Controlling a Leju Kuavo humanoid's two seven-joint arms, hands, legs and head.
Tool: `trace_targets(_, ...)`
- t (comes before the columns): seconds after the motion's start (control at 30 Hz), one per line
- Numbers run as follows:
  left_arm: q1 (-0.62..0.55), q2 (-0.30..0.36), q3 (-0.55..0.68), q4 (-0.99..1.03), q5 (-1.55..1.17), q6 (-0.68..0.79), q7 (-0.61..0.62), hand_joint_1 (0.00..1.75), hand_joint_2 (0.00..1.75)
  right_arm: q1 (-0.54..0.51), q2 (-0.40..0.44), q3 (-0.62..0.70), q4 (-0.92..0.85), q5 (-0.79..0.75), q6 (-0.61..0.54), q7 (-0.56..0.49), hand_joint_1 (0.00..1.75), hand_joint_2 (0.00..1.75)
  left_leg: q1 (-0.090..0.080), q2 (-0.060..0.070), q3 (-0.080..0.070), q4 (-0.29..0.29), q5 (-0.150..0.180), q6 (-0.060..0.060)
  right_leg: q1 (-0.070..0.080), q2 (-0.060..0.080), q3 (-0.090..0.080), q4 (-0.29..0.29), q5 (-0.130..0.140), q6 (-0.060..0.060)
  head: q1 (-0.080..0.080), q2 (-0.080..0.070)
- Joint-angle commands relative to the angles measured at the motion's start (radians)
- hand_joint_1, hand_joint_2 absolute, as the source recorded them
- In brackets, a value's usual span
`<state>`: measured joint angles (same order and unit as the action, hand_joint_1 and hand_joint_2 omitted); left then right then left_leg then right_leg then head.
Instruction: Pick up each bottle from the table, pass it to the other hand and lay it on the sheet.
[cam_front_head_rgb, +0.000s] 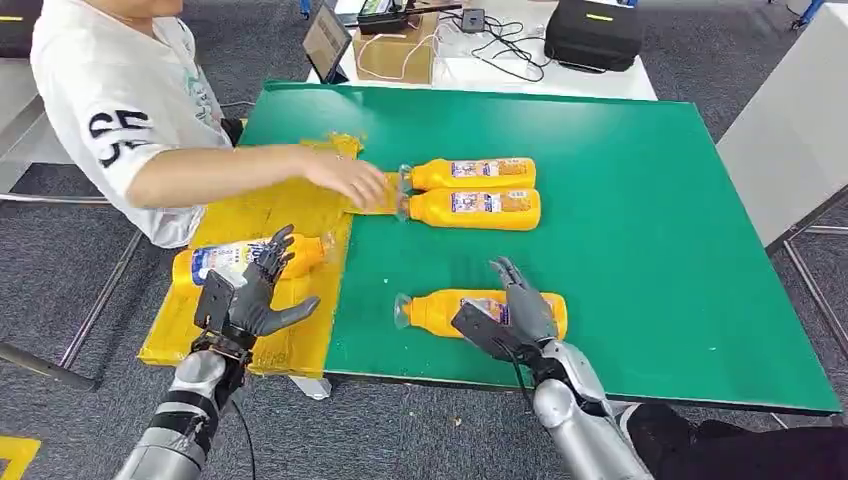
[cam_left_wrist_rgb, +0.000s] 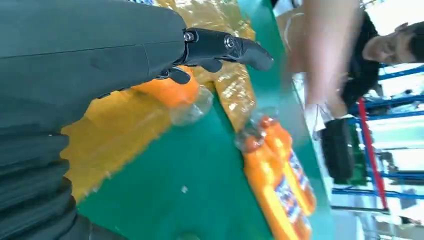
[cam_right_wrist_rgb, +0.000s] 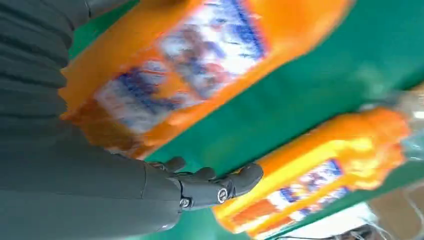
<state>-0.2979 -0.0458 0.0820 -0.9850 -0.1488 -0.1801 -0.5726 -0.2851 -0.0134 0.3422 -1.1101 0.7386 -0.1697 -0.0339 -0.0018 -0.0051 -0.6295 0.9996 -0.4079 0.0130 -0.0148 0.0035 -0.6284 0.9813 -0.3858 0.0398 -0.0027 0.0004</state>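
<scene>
Four bottles in play: one lies on the yellow sheet (cam_front_head_rgb: 250, 215), just beyond the left hand (cam_front_head_rgb: 255, 295), whose fingers are spread and holding nothing. The right hand (cam_front_head_rgb: 510, 310) reaches over the nearest bottle (cam_front_head_rgb: 440, 312) on the green surface (cam_front_head_rgb: 650, 250), fingers spread, not gripping it. A person's hand (cam_front_head_rgb: 350, 180) tends the sheet by the far pair (cam_front_head_rgb: 475, 190), apparently straightening it.

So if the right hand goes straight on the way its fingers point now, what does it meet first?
Probably the nearest bottle lying on the green table. The right hand is already over its label end, fingers apart; whether they touch it is unclear. The bottle pair lies farther along.
</scene>
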Motion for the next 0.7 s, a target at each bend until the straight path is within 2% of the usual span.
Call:
trace_targets(0.03, -0.004, -0.037, -0.047, -0.044, 0.040, -0.034, 0.019, 0.00, 1.75, -0.111, -0.093, 0.060, 0.133, 0.109, 0.067, 0.063, 0.00, 1.75, 0.001, -0.001, 0.004, 0.000, -0.002, -0.001, 0.001, -0.001, 0.005, 0.000, -0.002, -0.001, 0.000, 0.000)
trace_targets(0.2, -0.015, -0.035, -0.066, -0.034, 0.039, -0.035, 0.023, 0.00, 1.75, -0.167, -0.108, 0.079, 0.198, 0.127, 0.110, 0.067, 0.00, 1.75, 0.001, 0.000, 0.005, 0.000, -0.002, 0.000, 0.001, 0.000, 0.005, 0.000, -0.002, -0.001, 0.000, 0.000)
trace_targets(0.3, -0.031, -0.035, -0.072, -0.014, 0.063, -0.065, 0.024, 0.00, 1.75, -0.241, -0.118, 0.125, 0.295, 0.122, 0.204, 0.051, 0.00, 1.75, 0.001, 0.000, 0.005, 0.000, -0.002, 0.000, 0.001, 0.000, 0.006, 0.000, -0.002, -0.001, 0.000, 0.000)
trace_targets(0.37, -0.047, -0.030, -0.078, 0.013, 0.064, -0.058, 0.028, 0.00, 1.75, -0.291, -0.115, 0.140, 0.372, 0.082, 0.272, 0.016, 0.26, 1.75, 0.001, 0.001, 0.005, 0.001, -0.002, 0.000, 0.001, 0.001, 0.005, 0.001, -0.001, -0.001, 0.000, 0.000)
trace_targets(0.4, -0.055, -0.029, -0.079, 0.028, 0.070, -0.065, 0.029, 0.00, 1.75, -0.306, -0.116, 0.141, 0.396, 0.061, 0.289, 0.000, 0.73, 1.75, 0.001, 0.001, 0.004, 0.000, -0.001, 0.000, 0.001, 0.001, 0.004, 0.000, -0.001, -0.001, 0.000, 0.000)
trace_targets(0.43, -0.061, -0.026, -0.087, 0.041, 0.064, -0.057, 0.029, 0.00, 1.75, -0.322, -0.116, 0.150, 0.424, 0.045, 0.304, -0.011, 1.47, 1.75, 0.000, 0.001, 0.003, 0.000, 0.000, 0.000, 0.000, 0.000, 0.003, 0.000, 0.000, 0.000, 0.000, 0.000)
trace_targets(0.57, -0.069, -0.025, -0.091, 0.053, 0.057, -0.045, 0.028, 0.00, 1.75, -0.333, -0.119, 0.161, 0.439, 0.034, 0.306, -0.017, 1.47, 1.75, 0.001, -0.001, 0.005, 0.000, 0.000, -0.001, 0.001, -0.002, 0.006, -0.001, -0.001, -0.001, 0.000, 0.000)
trace_targets(0.6, -0.069, -0.025, -0.091, 0.053, 0.057, -0.045, 0.028, 0.00, 1.75, -0.333, -0.119, 0.161, 0.439, 0.034, 0.306, -0.017, 1.52, 1.75, 0.001, -0.001, 0.007, 0.000, -0.001, -0.001, 0.001, -0.002, 0.008, -0.001, -0.001, -0.001, 0.000, 0.000)
trace_targets(0.63, -0.073, -0.027, -0.092, 0.058, 0.057, -0.039, 0.029, 0.00, 1.75, -0.335, -0.119, 0.166, 0.445, 0.020, 0.308, -0.018, 1.66, 1.75, 0.001, -0.001, 0.006, 0.000, 0.000, -0.001, 0.001, -0.002, 0.006, -0.001, -0.001, -0.001, 0.000, 0.000)
trace_targets(0.7, -0.093, -0.029, -0.103, 0.087, 0.052, -0.027, 0.049, 0.00, 1.75, -0.348, -0.122, 0.165, 0.472, -0.022, 0.339, -0.023, 1.71, 1.75, 0.002, -0.002, 0.009, 0.000, -0.002, -0.001, 0.002, -0.003, 0.010, -0.001, -0.002, -0.002, 0.000, 0.000)
